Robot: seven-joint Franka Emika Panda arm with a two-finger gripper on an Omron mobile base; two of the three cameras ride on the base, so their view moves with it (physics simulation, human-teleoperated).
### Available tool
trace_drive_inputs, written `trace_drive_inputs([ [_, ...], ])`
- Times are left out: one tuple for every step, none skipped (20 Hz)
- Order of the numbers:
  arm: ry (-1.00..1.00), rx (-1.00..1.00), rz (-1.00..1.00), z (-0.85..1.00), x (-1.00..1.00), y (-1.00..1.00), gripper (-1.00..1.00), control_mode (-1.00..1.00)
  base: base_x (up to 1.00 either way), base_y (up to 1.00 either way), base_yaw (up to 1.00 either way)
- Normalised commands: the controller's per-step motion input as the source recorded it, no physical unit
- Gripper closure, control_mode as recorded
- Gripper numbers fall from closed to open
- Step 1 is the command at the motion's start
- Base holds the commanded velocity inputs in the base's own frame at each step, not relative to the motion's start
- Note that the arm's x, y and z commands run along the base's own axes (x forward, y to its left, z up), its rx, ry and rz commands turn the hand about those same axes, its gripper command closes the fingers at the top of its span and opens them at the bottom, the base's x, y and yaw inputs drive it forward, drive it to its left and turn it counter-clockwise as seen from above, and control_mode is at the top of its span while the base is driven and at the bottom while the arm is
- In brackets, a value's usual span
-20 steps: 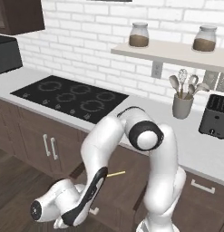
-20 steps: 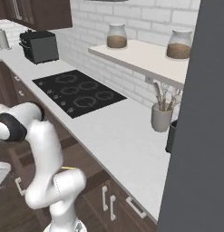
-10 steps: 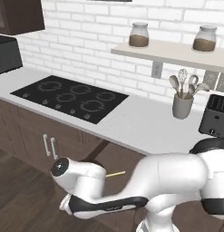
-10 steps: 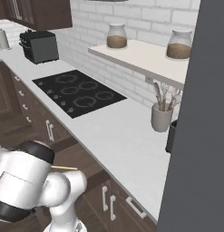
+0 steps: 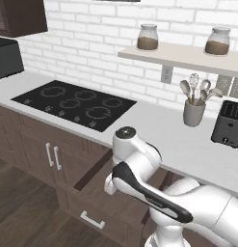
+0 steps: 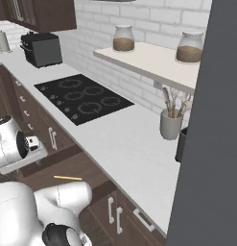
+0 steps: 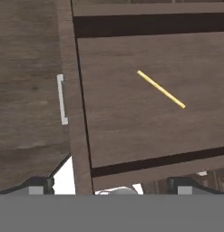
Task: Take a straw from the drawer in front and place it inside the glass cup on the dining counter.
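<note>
Straw [image 7: 161, 89], thin and pale yellow, lay flat and alone on the dark wooden floor of the open drawer [image 7: 131, 136], set at a slant and about midway between the drawer's back edge and its front wall. In the hand view the drawer's silver bar handle [image 7: 61, 99] stood on the outer face of the front wall, and the gripper [image 7: 111, 188] hung above that front wall, its two dark tips just peeping up at the bottom of the view, set wide apart with nothing between them. The straw was well apart from those tips, further into the drawer and off toward one end. From the right base view the straw [image 6: 67, 178] showed as a short yellow line in the pulled-out drawer [image 6: 86, 168], just below the edge of the grey-white worktop [image 6: 124, 144]. On that worktop sat the black hob [image 5: 74, 103], and near its far edge a grey utensil holder [image 5: 193, 112] beside a dark toaster [image 5: 228, 123].
</note>
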Motion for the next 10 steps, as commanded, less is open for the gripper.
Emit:
trace_drive_inputs([
  [0.13, 0.00, 0.13, 0.26, 0.84, -0.53, -1.00, -1.00, 0.00, 0.00, 0.00],
  [0.09, -0.02, 0.16, 0.06, 0.80, -0.46, -1.00, -1.00, 0.00, 0.00, 0.00],
  [0.10, -0.06, 0.19, 0.00, 0.86, -0.39, -1.00, -1.00, 0.00, 0.00, 0.00],
  [0.05, -0.10, 0.23, 0.00, 0.80, -0.26, -1.00, -1.00, 0.00, 0.00, 0.00],
  [0.01, -0.14, 0.26, -0.09, 0.72, -0.14, -1.00, -1.00, 0.00, 0.00, 0.00],
  [0.01, -0.15, 0.28, -0.23, 0.61, -0.04, -1.00, -1.00, 0.00, 0.00, 0.00],
  [0.00, -0.15, 0.30, -0.33, 0.52, -0.01, -1.00, -1.00, 0.00, 0.00, 0.00],
  [0.00, -0.15, 0.31, -0.41, 0.40, 0.00, -1.00, -1.00, 0.00, 0.00, 0.00],
  [0.00, -0.16, 0.31, -0.49, 0.37, 0.00, -1.00, -1.00, 0.00, 0.00, 0.00],
  [0.00, -0.17, 0.30, -0.51, 0.37, 0.00, -1.00, -1.00, 0.00, 0.00, 0.00],
])
